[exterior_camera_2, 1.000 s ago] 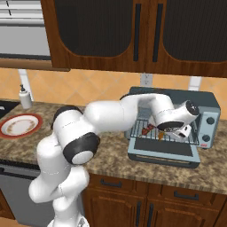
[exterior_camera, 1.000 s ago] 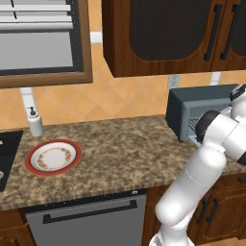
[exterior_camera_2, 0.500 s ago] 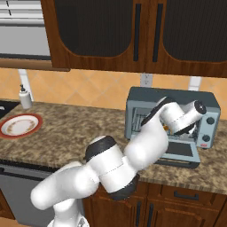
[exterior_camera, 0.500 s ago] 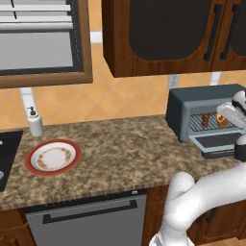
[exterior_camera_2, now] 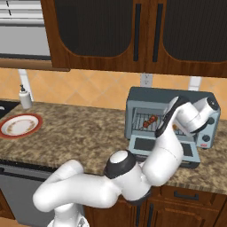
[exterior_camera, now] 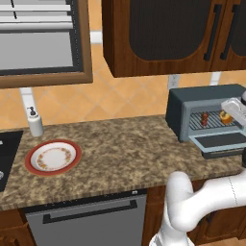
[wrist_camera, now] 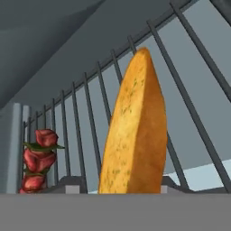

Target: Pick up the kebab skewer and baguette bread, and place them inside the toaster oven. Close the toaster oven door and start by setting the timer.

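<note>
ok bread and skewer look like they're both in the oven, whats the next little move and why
Probably back the hand straight out of the toaster oven. The baguette bread lies on the wire rack with the kebab skewer beside it, so both are placed. The toaster oven door is still folded down flat, and the arm must clear it before swinging it shut.

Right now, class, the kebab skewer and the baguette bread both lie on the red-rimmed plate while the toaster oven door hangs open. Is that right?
Not quite. The kebab skewer and baguette bread lie on the rack inside the toaster oven, as the left base view shows; the toaster oven door does hang open.
</note>
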Motion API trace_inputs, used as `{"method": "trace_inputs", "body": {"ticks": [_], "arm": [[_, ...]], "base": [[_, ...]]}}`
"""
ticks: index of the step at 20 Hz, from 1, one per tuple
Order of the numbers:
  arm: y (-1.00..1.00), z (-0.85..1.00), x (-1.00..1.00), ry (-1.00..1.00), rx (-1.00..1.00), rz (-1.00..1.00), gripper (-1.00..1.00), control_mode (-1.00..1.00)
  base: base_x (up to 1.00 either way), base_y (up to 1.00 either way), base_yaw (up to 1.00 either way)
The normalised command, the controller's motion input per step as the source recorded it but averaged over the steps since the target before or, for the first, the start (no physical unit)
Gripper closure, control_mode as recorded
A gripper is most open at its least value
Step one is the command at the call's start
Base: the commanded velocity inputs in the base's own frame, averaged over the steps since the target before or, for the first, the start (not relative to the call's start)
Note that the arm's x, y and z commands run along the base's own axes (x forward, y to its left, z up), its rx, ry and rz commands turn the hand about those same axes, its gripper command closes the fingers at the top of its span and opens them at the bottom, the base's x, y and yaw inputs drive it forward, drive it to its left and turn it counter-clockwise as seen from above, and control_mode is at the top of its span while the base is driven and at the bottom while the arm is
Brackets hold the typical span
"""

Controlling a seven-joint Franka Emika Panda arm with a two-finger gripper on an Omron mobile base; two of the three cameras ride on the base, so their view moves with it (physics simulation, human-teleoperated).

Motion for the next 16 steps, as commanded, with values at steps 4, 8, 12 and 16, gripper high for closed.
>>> {"method": "trace_inputs", "body": {"ticks": [4, 8, 12, 16], "arm": [[0.26, -0.13, 0.0, 0.0, 0.0, 0.0, -1.0, -1.0], [0.13, 0.02, -0.23, 0.0, 0.0, 0.0, -1.0, -1.0], [0.08, 0.0, -0.51, 0.0, -0.09, 0.0, -1.0, -1.0], [0.0, 0.0, -0.28, 0.0, -0.11, 0.0, -1.0, -1.0]], "base": [[0.0, 0.0, 0.0], [0.0, 0.0, 0.0], [0.0, 0.0, 0.0], [0.0, 0.0, 0.0]]}}
